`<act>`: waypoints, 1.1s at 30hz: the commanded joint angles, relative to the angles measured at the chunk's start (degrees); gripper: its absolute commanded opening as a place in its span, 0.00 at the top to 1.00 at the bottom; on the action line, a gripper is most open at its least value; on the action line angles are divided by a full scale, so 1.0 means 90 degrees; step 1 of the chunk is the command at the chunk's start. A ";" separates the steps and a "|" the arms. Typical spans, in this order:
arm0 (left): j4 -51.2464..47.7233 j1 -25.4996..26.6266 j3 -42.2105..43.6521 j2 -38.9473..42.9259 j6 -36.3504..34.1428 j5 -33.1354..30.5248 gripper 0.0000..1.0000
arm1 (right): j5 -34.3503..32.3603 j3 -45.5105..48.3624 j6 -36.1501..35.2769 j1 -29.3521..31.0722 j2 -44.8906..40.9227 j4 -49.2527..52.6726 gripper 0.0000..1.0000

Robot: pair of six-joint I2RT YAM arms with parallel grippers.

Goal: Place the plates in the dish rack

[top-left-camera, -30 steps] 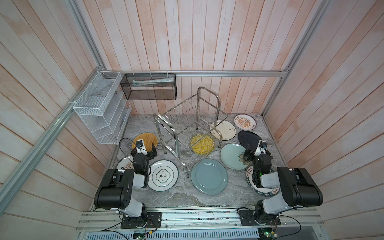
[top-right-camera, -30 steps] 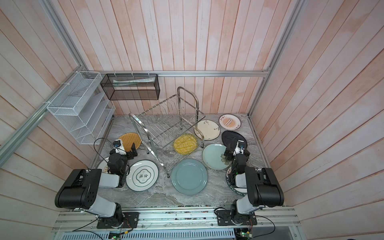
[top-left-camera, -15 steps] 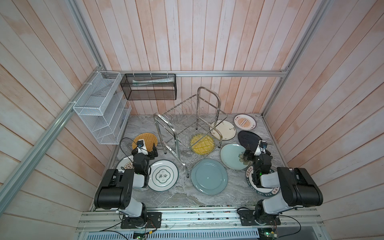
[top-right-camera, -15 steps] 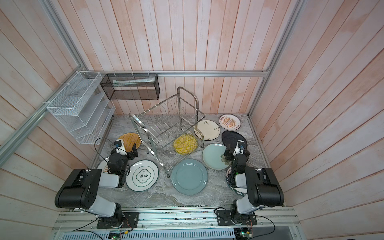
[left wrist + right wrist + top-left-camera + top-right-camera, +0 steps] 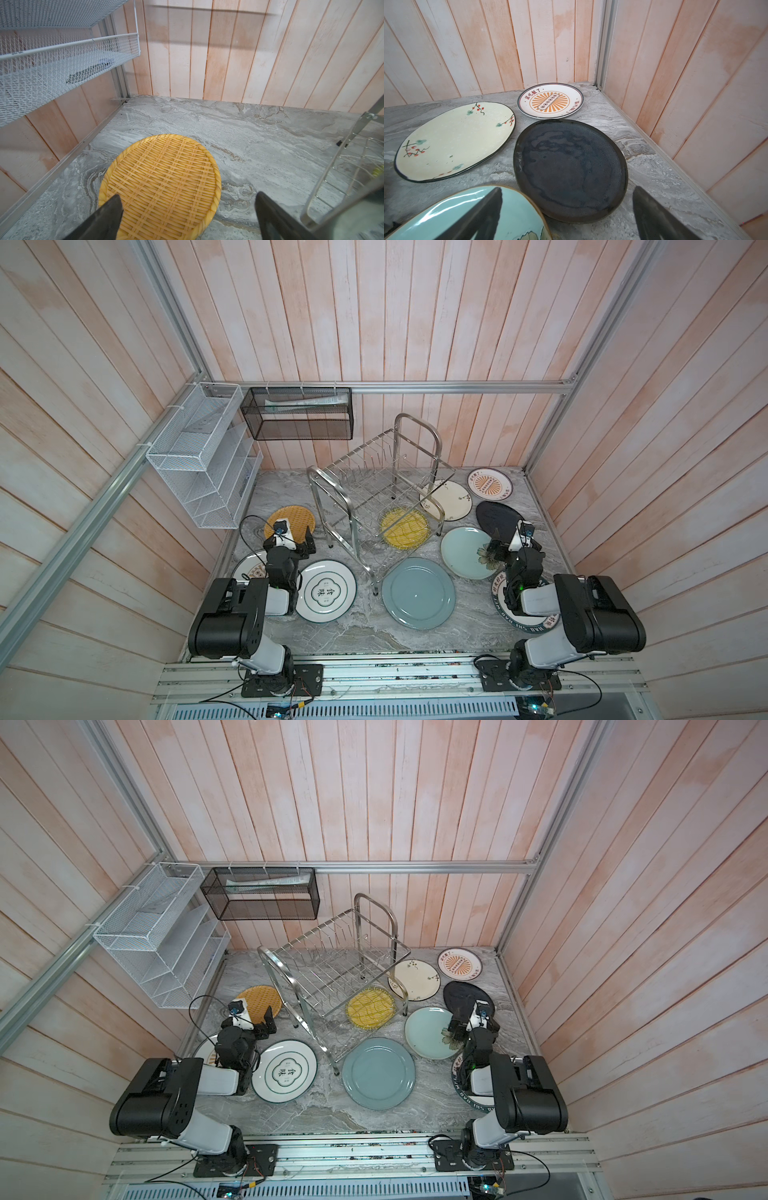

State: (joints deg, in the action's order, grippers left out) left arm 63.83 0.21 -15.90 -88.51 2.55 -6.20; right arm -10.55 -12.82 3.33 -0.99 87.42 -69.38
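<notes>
The steel dish rack (image 5: 374, 493) (image 5: 336, 969) stands mid-table with bare slots. Plates lie flat around it. A yellow woven plate (image 5: 160, 182) (image 5: 297, 517) sits under my open left gripper (image 5: 187, 199) (image 5: 297, 539), one fingertip over it. A second yellow plate (image 5: 404, 527) shows through the rack's lower wires. My open right gripper (image 5: 568, 190) (image 5: 513, 547) hovers over the near edges of the black plate (image 5: 569, 168) and the celadon plate (image 5: 517, 216). Cream (image 5: 454, 141), sunburst (image 5: 550, 104), grey-blue (image 5: 417, 593), quatrefoil (image 5: 326, 591) and teal-rim (image 5: 505, 614) plates also lie on the table.
A white mesh organiser (image 5: 203, 464) and a black mesh basket (image 5: 299, 414) hang on the back-left walls. Wooden walls close in the marble table (image 5: 361, 635) on three sides. Another plate (image 5: 247, 570) is half hidden under the left arm.
</notes>
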 commanded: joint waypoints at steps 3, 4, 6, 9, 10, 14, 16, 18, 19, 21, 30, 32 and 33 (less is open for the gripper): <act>-0.0022 -0.0023 -0.0066 0.0013 -0.0080 0.0073 0.00 | 0.0000 -0.0091 -0.0004 0.0015 -0.0069 0.0010 0.02; -0.0027 -0.0032 -0.0069 0.0016 -0.0069 0.0073 0.00 | 0.0000 -0.0089 -0.0004 0.0019 -0.0065 0.0008 0.02; -0.0013 -0.0033 -0.0060 0.0020 -0.0065 0.0083 0.00 | 0.0000 -0.0089 0.0003 0.0013 -0.0068 0.0013 0.02; -0.0021 -0.0091 -0.0057 0.0027 -0.0029 0.0151 0.00 | 0.0009 -0.0089 0.0003 0.0013 -0.0065 0.0001 0.02; -0.0005 -0.0091 -0.0045 0.0019 -0.0017 0.0151 0.00 | 0.0010 -0.0089 0.0003 0.0013 -0.0066 0.0002 0.02; 0.0001 -0.0063 -0.0032 0.0204 0.0115 -0.0363 0.00 | 0.0003 -0.0040 0.0035 -0.0005 -0.0102 -0.0127 0.02; -0.0782 -0.0054 -0.0147 0.0766 0.0173 -0.0505 0.00 | -0.0535 0.0128 0.0052 0.0091 -0.0545 -0.0259 0.02; -0.1474 0.0132 -0.0273 0.1401 0.0089 -0.0779 0.00 | -0.0827 0.0104 0.0029 0.0189 -0.1459 0.0572 0.02; -0.2047 0.0279 -0.0416 0.1748 0.0158 -0.1016 0.00 | -0.1060 0.0003 0.0184 0.0272 -0.1915 0.1142 0.02; -0.3282 0.0497 -0.0716 0.2450 0.0654 -0.1127 0.00 | -0.1439 -0.0262 0.1132 0.0314 -0.2686 0.2164 0.02; -0.8611 0.0474 -0.1515 0.5333 0.4366 -0.0673 0.00 | -0.0542 -0.1001 0.4251 -0.0075 -0.4133 0.5109 0.02; -0.9135 0.0444 -0.1636 0.5570 0.4395 -0.0016 0.00 | 0.0112 -0.0785 0.4750 -0.0428 -0.4270 0.4997 0.02; -0.9287 0.0445 -0.1650 0.5659 0.4380 0.0260 0.00 | 0.0516 -0.0709 0.4941 -0.0643 -0.4314 0.4920 0.02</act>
State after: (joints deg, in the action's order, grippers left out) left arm -2.13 4.45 -29.32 -39.16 35.24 -11.14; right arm -14.87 -20.75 37.63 -3.38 49.78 -31.05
